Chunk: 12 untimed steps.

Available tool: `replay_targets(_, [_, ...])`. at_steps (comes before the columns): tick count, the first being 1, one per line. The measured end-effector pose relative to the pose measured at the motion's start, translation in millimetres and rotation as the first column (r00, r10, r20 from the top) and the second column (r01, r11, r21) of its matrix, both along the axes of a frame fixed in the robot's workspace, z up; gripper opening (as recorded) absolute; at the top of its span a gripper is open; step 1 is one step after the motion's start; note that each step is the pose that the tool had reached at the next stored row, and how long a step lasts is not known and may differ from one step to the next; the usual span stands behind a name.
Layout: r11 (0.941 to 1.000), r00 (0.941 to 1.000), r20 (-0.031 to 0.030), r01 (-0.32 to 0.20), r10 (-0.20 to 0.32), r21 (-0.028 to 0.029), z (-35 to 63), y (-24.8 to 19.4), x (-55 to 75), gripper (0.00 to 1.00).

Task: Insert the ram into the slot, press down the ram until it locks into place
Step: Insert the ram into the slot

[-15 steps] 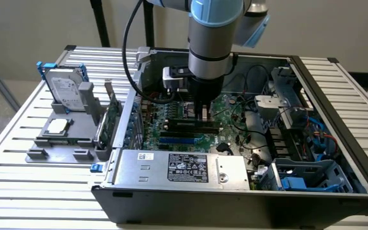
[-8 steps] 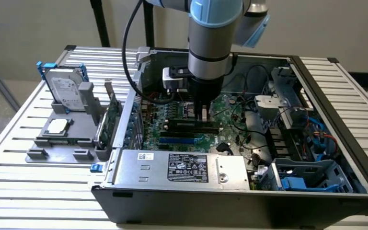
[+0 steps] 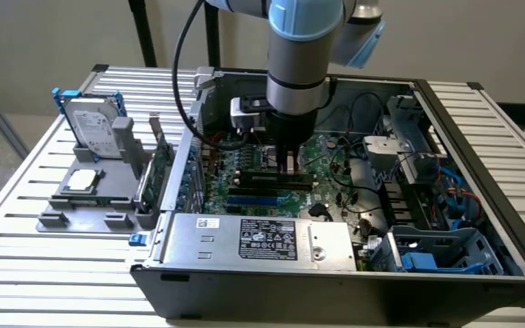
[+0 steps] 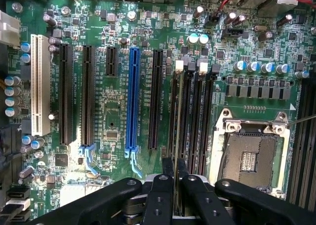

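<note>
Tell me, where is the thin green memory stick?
In the wrist view, the thin green memory stick is pinched edge-on in the end effector, over the long black memory slots beside the metal processor socket.

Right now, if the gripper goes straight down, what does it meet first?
The ram in the gripper would probably meet the slot below it first; whether they already touch is unclear.

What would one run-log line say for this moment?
claw shut on ram | ram on edge along slot | locked: cannot tell
</note>
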State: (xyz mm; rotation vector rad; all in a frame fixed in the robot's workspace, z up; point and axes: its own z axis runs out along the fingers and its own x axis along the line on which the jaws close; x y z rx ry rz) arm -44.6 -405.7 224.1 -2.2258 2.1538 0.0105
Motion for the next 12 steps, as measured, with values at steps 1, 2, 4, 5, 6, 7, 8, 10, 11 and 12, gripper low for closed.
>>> replay_targets(1, [1.0, 1.0, 0.0006, 0.0, 0.0, 0.0, -0.3, 0.1, -0.1, 0.14])
replay_targets(2, [1.0, 1.0, 0.0009, 0.0, 0.0, 0.0, -0.6, 0.1, -0.1, 0.14])
replay_targets(4, [1.0, 1.0, 0.0015, 0.0, 0.0, -0.0002, -1.1, 0.2, -0.1, 0.14])
replay_targets(5, [1.0, 1.0, 0.0019, 0.0, 0.0, -0.0002, -1.4, 0.3, -0.1, 0.14])
replay_targets(6, [1.0, 1.0, 0.0022, 0.0, 0.0, -0.0002, -1.6, 0.3, -0.2, 0.14])
replay_targets(7, [1.0, 1.0, 0.0025, 0.0, 0.0, -0.0003, -1.9, 0.4, -0.2, 0.14])
replay_targets(8, [1.0, 1.0, 0.0028, 0.0, 0.0, -0.0002, -2.2, 0.5, -0.2, 0.14])
replay_targets(10, [1.0, 1.0, 0.0035, 0.0, 0.0, -0.0003, -2.6, 0.6, -0.2, 0.14])
replay_targets(11, [1.0, 1.0, 0.0038, 0.0, 0.0, -0.0004, -2.9, 0.6, -0.2, 0.14])
replay_targets(12, [1.0, 1.0, 0.0041, 0.0, 0.0, -0.0005, -3.1, 0.7, -0.2, 0.14])
